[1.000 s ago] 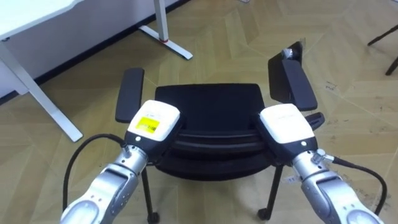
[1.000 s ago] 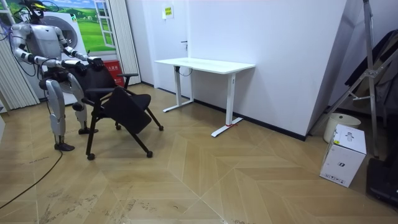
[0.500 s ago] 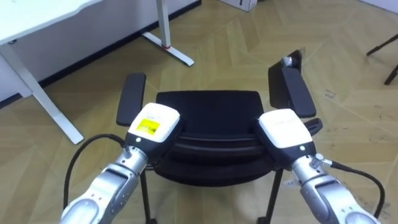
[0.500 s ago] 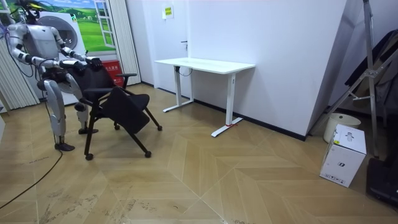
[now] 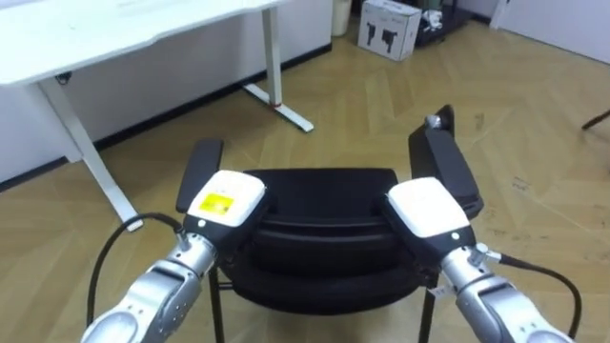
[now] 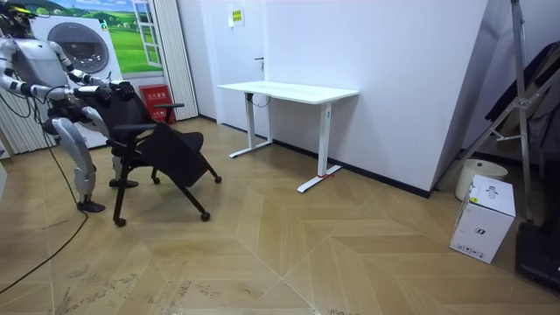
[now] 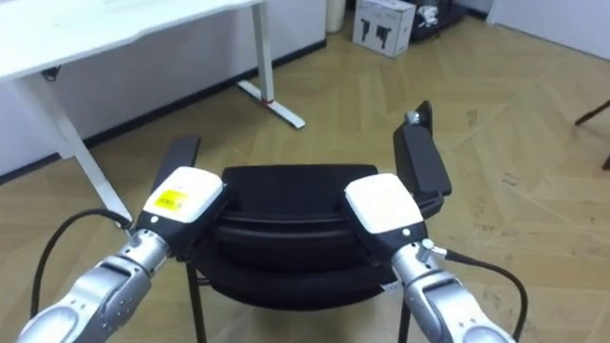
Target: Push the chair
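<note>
Stands at the room view's left, close behind a black office chair with padded armrests and castor legs [image 6: 164,147], both arms stretched forward to its backrest. Looks down over the backrest's top edge onto the seat.

Lays the left hand [image 5: 227,198], white-backed with a yellow sticker, on the top edge of the backrest near its left end, just inboard of the left armrest [image 5: 202,164]. Cannot tell how the fingers are set: tucked over the far side of the edge, hidden under the back of the hand.

Lays the right hand [image 5: 426,208], plain white-backed, on the same edge near its right end, just beside the right armrest [image 5: 448,162]. Cannot tell here either whether the fingers are curled round the edge or merely pressed to it.

Places the chair on the light herringbone wooden floor [image 5: 362,105], between the robot and a white-topped counter on slim white legs [image 6: 289,90], well apart from that counter. Shows the seat about level in the room view.

Shows a white cardboard box with dark print [image 5: 389,27] on the floor, far ahead and to the right.
</note>
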Tool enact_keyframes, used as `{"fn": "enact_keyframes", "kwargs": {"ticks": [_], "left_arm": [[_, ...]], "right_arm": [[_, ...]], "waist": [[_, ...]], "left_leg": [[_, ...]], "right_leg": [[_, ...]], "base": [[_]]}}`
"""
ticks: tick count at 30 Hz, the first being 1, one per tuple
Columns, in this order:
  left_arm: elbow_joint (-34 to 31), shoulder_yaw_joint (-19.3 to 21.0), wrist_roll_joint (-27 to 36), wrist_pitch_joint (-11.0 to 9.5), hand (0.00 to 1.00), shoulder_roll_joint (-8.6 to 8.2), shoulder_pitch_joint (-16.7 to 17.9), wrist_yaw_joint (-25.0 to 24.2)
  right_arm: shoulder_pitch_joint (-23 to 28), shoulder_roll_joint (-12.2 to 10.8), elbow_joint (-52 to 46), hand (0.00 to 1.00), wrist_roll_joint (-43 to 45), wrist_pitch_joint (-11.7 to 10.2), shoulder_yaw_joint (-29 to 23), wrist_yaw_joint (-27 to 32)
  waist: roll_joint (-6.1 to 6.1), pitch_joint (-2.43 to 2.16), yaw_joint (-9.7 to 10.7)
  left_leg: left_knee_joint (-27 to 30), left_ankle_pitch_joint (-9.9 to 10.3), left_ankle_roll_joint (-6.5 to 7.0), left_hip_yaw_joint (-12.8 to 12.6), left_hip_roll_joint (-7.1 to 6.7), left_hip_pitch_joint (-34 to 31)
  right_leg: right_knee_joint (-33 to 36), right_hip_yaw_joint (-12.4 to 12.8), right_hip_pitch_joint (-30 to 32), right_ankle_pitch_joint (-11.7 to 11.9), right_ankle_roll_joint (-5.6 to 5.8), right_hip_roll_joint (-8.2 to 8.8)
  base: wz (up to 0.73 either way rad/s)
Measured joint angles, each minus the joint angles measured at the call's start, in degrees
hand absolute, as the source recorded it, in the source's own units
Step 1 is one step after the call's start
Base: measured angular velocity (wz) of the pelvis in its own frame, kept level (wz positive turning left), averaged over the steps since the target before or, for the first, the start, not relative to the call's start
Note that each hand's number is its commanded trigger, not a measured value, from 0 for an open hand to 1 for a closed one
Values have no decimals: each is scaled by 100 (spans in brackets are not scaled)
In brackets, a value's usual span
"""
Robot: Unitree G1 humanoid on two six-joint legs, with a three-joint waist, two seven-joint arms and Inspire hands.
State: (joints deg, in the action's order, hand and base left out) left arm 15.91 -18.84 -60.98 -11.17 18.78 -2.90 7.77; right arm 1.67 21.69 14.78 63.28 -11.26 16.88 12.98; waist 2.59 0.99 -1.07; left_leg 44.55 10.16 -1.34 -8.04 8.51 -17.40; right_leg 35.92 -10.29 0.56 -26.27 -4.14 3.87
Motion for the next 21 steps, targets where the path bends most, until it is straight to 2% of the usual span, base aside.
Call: {"fn": "enact_keyframes", "kwargs": {"ticks": [1,2,3,4,5,6,7,9,10,11,12,14,15,16,17,18,19,20,21], "left_arm": [[-25,-7,22,-18,100,2,20,17],[-33,-7,36,-46,100,9,44,43],[-43,-6,35,-56,100,16,55,55],[-93,-1,27,-70,100,31,67,56],[-143,24,26,-114,100,78,73,58],[-158,42,27,-152,100,109,72,59],[-184,66,27,-179,100,133,63,70],[-195,66,46,-201,100,159,31,96],[-218,64,76,-205,100,185,31,147],[-239,64,78,-202,100,187,20,150],[-240,62,77,-203,100,186,14,144],[-237,59,83,-206,100,187,-62,129],[-223,60,90,-197,100,184,-96,122],[-164,57,153,-185,100,179,-166,101],[-109,37,198,-194,100,178,-225,55],[-80,29,212,-201,100,175,-230,55],[-17,25,214,-244,100,176,-231,53],[40,25,229,-300,100,188,-229,65],[63,27,246,-317,100,192,-231,85]], "right_arm": [[1,50,5,100,-5,-23,5,64],[9,81,-10,100,1,-33,12,114],[23,88,-25,100,4,-35,11,129],[83,94,-76,100,4,-34,-1,146],[122,91,-99,100,11,-34,-3,208],[124,90,-102,100,22,-44,-4,250],[125,98,-135,100,27,-49,-4,315],[134,129,-185,100,27,-43,-4,386],[116,130,-212,100,28,-35,-5,393],[116,137,-214,100,28,-34,-10,396],[118,145,-217,100,25,-33,-10,394],[54,172,-226,100,-7,-5,-14,343],[8,182,-226,100,-24,-1,-13,318],[-77,182,-224,100,-26,28,-10,242],[-92,186,-223,100,-34,46,-10,200],[-83,193,-221,100,-45,39,-9,177],[-44,179,-213,100,-50,25,-8,140],[-34,174,-206,100,-48,3,-8,118],[-35,176,-210,100,-43,-2,-5,119]], "waist": [[-9,6,-67],[-53,12,-147],[-75,3,-191],[-88,-7,-253],[-82,-15,-281],[-81,-22,-266],[-71,-30,-221],[-59,-44,-209],[-47,-46,-213],[-20,-83,-206],[45,-80,-203],[158,-97,-211],[149,-94,-219],[95,-85,-208],[69,-74,-183],[61,-70,-171],[14,-43,-158],[-105,5,-145],[-104,-7,-112]], "left_leg": [[-283,6,12,-120,-231,-145],[-781,-40,20,-320,-364,-206],[-1079,-102,48,-387,-426,-214],[-1668,-224,95,-420,-522,-207],[-1828,-465,212,-402,-537,-194],[-1838,-533,236,-410,-544,-195],[-1895,-597,328,-416,-616,-191],[-1916,-626,393,-418,-732,-147],[-1892,-687,525,-407,-840,-100],[-1855,-679,662,-413,-976,-36],[-1842,-622,744,-440,-1054,2],[-1753,-324,900,-526,-1322,126],[-1671,-234,935,-537,-1349,127],[-1479,-43,984,-558,-1359,130],[-1346,93,1002,-557,-1387,196],[-1305,171,1024,-547,-1404,261],[-1273,324,1075,-526,-1413,427],[-1274,445,1109,-480,-1414,564],[-1281,485,1130,-436,-1422,600]], "right_leg": [[-9,89,22,9,-4,9],[-39,82,31,36,-5,11],[-45,79,17,28,-7,4],[-40,75,-24,-43,28,-9],[-62,75,-68,-120,61,-3],[-98,72,-88,-141,103,3],[-190,84,-122,-118,196,30],[-328,150,-201,-101,293,102],[-340,175,-265,-149,369,183],[-340,204,-360,-233,454,309],[-338,218,-407,-274,501,392],[-192,202,-534,-375,683,677],[-2,186,-483,-363,714,728],[755,150,-231,-193,742,847],[1560,236,92,194,726,963],[1917,275,221,423,719,1012],[2396,414,409,957,700,1024],[2719,507,566,1462,674,1005],[2855,517,651,1606,661,1001]], "base": [[-40],[-51],[-46],[-33],[-25],[-9],[0],[-11],[-18],[-12],[-6],[-12],[-20],[-9],[0],[7],[0],[0],[4]]}}
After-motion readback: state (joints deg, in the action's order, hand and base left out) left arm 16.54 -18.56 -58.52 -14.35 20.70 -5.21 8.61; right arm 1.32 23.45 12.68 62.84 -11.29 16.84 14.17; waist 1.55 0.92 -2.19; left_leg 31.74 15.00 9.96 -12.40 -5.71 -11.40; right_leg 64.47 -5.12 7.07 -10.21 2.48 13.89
